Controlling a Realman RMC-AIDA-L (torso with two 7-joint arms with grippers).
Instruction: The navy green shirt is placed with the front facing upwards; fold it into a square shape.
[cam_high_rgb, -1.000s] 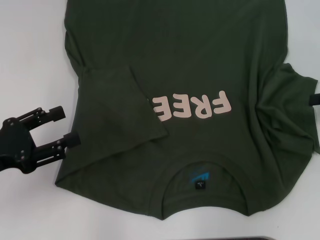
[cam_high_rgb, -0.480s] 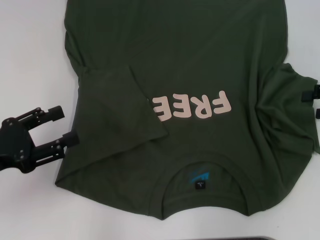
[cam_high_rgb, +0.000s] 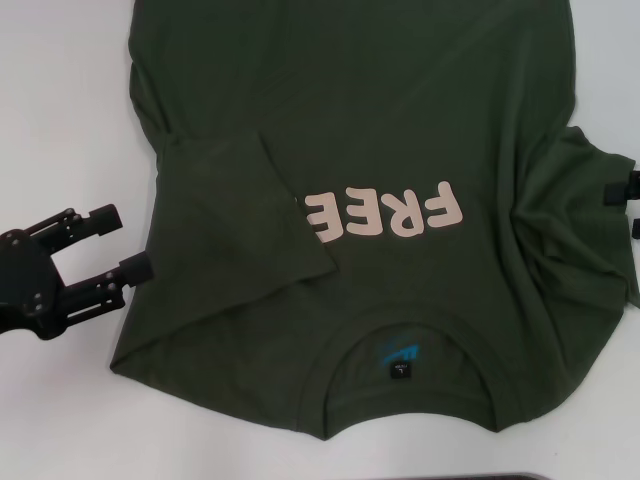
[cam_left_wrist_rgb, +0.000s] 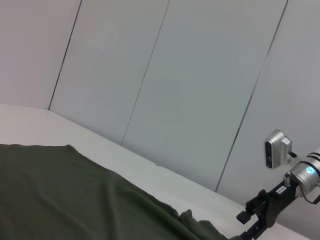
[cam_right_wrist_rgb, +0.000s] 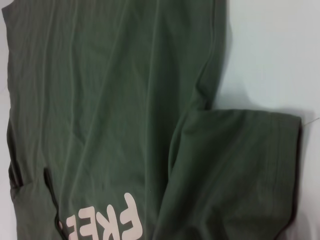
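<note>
Drawn slightly back leftward, the left gripper (cam_high_rgb: 122, 243) stands with jaws wide, just beside the navy green shirt (cam_high_rgb: 360, 130), spread face-up across the white table (cam_high_rgb: 60, 120). Right gripper (cam_high_rgb: 628, 205) peeks at the right sleeve; grip unclear.

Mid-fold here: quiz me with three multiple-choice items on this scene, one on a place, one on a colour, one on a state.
1. Where is the left gripper?
A. On the lettering
B. Over the table beside the shirt
C. Over the collar

2. What colour are the letters?
A. Pale pink
B. Yellow
C. Blue

3. How does the left sleeve lie?
A. Spread out flat
B. Rolled up
C. Folded in over the chest

Answers: 1 B, its open fingers hover at the shirt's edge, over the white table. 2 A, pink against green. 3 C, it covers part of the lettering.
</note>
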